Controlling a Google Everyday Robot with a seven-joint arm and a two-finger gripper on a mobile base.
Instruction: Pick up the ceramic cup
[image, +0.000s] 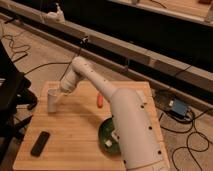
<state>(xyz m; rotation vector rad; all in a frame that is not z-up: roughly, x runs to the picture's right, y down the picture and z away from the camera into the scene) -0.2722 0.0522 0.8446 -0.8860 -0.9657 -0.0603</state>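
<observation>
1 tool (56, 95) at ceramic cup (53, 100), left table (75, 127) edge.

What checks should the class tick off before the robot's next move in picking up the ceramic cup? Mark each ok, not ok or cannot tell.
1. Ceramic cup upright on the wooden table: ok.
2. Gripper at the cup's rim: ok.
3. Firm grip on the cup: cannot tell.
4. Cup lifted off the table: cannot tell.
5. Orange item and black remote apart from the cup: ok.
6. Green plate partly hidden behind the arm: ok.
</observation>
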